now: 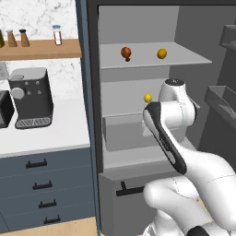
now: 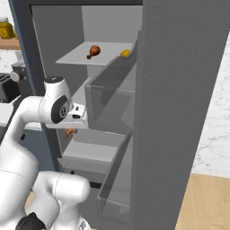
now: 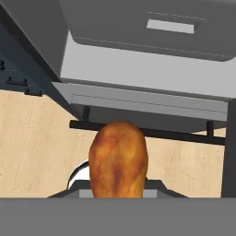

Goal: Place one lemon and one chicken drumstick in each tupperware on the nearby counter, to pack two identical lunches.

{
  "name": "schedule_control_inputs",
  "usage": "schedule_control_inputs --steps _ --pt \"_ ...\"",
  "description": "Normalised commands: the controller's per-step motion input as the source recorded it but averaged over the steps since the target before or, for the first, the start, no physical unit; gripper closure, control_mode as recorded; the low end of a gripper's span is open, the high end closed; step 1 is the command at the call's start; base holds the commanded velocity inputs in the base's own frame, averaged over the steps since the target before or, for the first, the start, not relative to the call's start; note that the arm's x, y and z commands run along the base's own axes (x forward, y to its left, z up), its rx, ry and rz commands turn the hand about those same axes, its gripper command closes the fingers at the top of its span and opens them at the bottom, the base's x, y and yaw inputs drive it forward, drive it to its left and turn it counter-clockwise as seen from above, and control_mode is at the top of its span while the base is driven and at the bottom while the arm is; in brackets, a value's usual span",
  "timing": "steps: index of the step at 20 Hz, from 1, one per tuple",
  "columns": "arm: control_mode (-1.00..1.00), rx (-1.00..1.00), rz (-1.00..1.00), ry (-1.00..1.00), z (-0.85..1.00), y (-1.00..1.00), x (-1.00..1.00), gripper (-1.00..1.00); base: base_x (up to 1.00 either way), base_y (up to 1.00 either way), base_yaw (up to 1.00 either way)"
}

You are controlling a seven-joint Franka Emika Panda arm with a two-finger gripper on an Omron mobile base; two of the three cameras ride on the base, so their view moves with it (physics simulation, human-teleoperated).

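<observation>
A browned chicken drumstick (image 3: 118, 159) stands close up in the hand view, and my gripper (image 2: 72, 126) is shut on it in front of the open fridge, above the wooden floor. From the right base view the same drumstick (image 2: 69, 132) hangs just under the hand. On the fridge's top shelf lie another drumstick (image 1: 126, 52) and a lemon (image 1: 162, 53). A second lemon (image 1: 147, 98) sits on the shelf below, beside my arm. The white counter (image 1: 60, 129) runs left of the fridge. The tupperware is out of view.
A grey coffee machine (image 1: 30, 97) stands on the counter, with a wooden wall shelf (image 1: 41, 48) of bottles above it. The open fridge door (image 2: 184, 112) with its bins rises close on the right. A fridge drawer (image 3: 138, 99) with a dark handle lies below the hand.
</observation>
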Motion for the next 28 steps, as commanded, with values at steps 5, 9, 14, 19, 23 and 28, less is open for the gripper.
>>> schedule_control_inputs --steps 5,9,14,19,23,28 --pt "-1.0 0.0 0.0 0.0 0.0 0.0 -0.2 1.0 0.0 0.0 0.0" --pt "-1.0 0.0 0.0 0.0 0.0 0.05 -0.43 1.0 0.0 0.0 0.0" --pt "1.0 0.0 0.0 0.0 0.0 0.0 0.0 1.0 -0.48 0.9 0.0" --pt "1.0 0.0 0.0 0.0 0.0 0.0 0.0 1.0 -0.04 1.0 0.0" --pt "1.0 0.0 0.0 0.0 0.0 0.0 0.0 1.0 0.15 1.0 0.02" --pt "1.0 0.0 0.0 0.0 0.0 0.0 0.0 1.0 0.32 1.0 0.06"
